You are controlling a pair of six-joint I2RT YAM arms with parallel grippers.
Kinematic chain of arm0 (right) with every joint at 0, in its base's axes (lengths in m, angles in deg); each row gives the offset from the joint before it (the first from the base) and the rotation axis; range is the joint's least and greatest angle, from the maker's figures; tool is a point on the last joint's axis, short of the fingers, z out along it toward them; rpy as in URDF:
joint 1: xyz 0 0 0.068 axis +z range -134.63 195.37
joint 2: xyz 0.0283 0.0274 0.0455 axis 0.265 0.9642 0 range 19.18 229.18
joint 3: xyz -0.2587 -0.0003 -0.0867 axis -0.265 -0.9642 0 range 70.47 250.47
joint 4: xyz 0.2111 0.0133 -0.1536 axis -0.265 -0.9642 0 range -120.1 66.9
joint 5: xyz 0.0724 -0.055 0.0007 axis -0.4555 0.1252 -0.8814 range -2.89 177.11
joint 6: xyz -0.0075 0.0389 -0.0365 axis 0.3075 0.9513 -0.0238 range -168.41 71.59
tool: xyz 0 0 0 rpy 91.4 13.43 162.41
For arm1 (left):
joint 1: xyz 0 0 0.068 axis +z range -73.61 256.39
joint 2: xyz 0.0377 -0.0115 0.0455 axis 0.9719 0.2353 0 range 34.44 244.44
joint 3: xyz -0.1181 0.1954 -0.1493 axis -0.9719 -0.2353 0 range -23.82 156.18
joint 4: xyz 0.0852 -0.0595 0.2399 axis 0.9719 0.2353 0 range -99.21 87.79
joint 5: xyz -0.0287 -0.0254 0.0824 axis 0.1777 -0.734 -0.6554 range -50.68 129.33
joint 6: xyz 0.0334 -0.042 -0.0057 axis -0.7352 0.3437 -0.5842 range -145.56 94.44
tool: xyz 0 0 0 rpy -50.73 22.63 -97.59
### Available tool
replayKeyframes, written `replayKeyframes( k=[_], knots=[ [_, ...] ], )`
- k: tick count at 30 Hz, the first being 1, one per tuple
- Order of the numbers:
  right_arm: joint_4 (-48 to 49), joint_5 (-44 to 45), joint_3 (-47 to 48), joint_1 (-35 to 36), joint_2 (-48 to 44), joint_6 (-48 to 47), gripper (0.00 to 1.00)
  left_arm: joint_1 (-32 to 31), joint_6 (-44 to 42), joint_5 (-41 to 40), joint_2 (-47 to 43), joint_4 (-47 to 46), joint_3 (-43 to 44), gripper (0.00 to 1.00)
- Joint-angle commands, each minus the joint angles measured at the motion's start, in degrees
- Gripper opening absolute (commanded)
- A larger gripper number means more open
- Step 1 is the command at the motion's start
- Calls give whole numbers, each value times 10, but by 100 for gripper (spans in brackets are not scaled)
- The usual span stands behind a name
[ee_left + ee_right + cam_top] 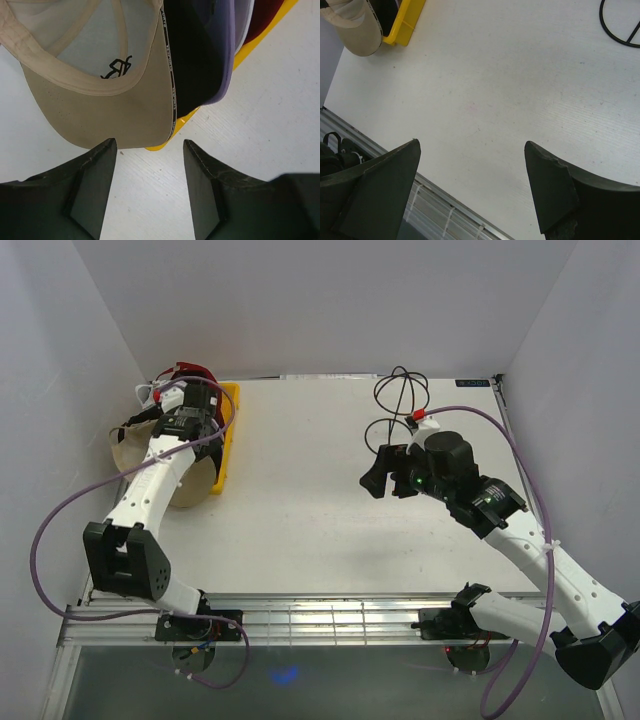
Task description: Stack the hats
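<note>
left gripper [148, 150]: released, jaws spread, nothing between, just below the brims | right gripper [472, 146]: released, empty, above table [495, 75], centre-right of top view | hats: beige cap [100, 100], black cap [192, 60], lavender cap [227, 45], dark red cap [262, 17] nested in a row at yellow tray [257, 41], upper left of top view

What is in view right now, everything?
beige cap: 1, tan, inside showing, nearest the left fingers
black cap: 1, black, against the beige cap
lavender cap: 1, purple, beside the black cap
dark red cap: 1, dark red, end of row
tray: 1, yellow, under the caps, far left
cable loop: 1, black, far side of table
table: 1, white
left fingers: 2, black, apart, empty, facing the caps
right fingers: 2, black, apart, empty, over bare table
</note>
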Motion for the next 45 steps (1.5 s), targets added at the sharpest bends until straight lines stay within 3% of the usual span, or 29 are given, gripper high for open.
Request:
replayKeyframes(
  k=[1, 15, 24, 41, 44, 45],
  knots=[
    [-1, -17, 15, 1, -1, -10, 90, 8, -5, -55, 24, -5, 42, 66],
    [-4, -20, 22, 0, 9, -16, 90, 32, -47, -49, 134, -57, 102, 66],
    [-4, -22, 17, 0, 10, -14, 90, 36, -48, -51, 177, -33, 127, 67],
    [-1, -31, 12, 1, 20, -14, 90, 41, -36, -57, 147, -24, 63, 48],
    [0, -34, 9, 1, 20, -12, 91, 44, -41, -52, 140, -25, 58, 35],
    [1, -34, 9, 0, 20, -11, 91, 46, -44, -50, 137, -24, 58, 26]
  ],
)
